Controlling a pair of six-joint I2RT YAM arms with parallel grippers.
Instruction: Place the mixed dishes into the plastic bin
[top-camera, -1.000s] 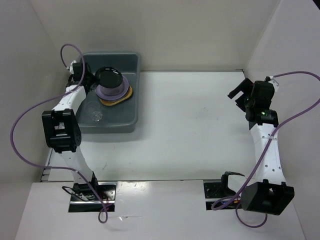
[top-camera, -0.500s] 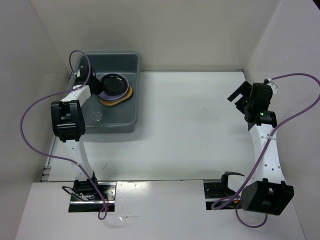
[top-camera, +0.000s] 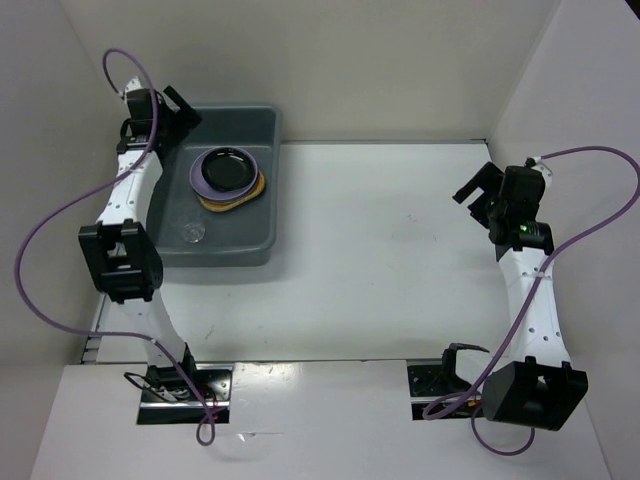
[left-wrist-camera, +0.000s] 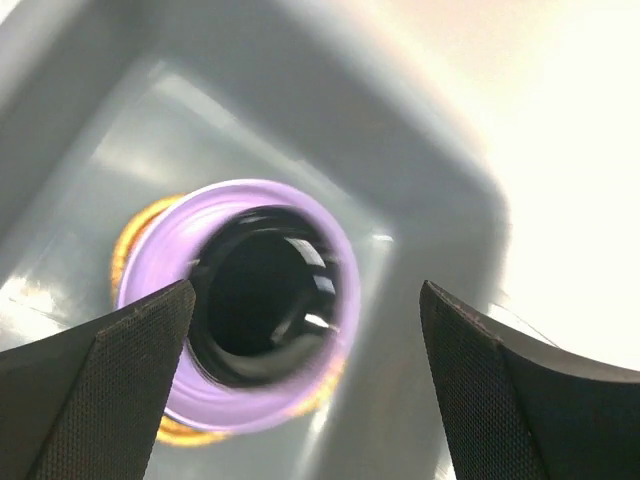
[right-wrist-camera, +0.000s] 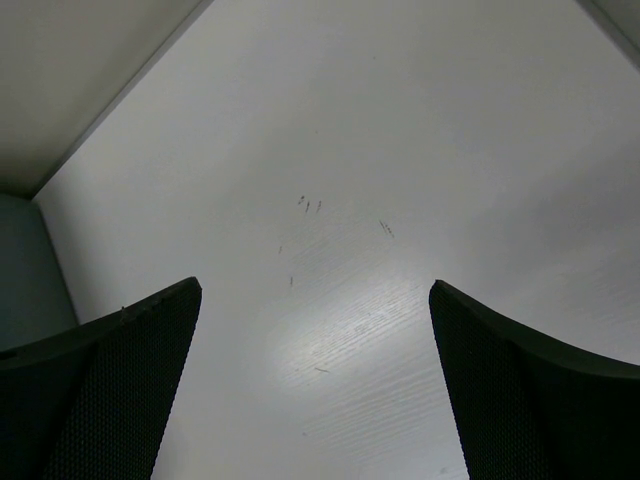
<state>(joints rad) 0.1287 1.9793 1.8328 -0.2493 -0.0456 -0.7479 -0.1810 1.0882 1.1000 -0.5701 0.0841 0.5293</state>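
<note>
- The left gripper (left-wrist-camera: 305, 290) hangs above the far-left corner of the plastic bin (top-camera: 272, 200); its two fingers stand wide apart and nothing is between them
- Inside the bin, toward its far side, the black round dish (top-camera: 227, 167) sits on top of the lavender round plate (top-camera: 197, 179), and an orange-tan edge (top-camera: 228, 204) shows below them; I cannot tell whether this edge is one plate or two
- A small clear piece (top-camera: 193, 233) lies on the bin floor, near the bin's left wall and closer to its near wall than the stack; cup or dish, it is too small to tell
- The right gripper (right-wrist-camera: 312, 290) is well apart from the bin, over bare table (right-wrist-camera: 400, 150), also spread wide and carrying nothing
- I see no dish outside the bin, so I judge the placing as almost finished and the step in hand as taking the left arm away
- To do this well, the arm should go straight up until the fingers are above the bin's rolled rim, and only then move sideways
- It should not pass low over the stack, because the black dish rests loose on top and a touch could slide it
- The purple cable (top-camera: 60, 215) loops beside the bin's left wall; it should not catch the rim
</note>
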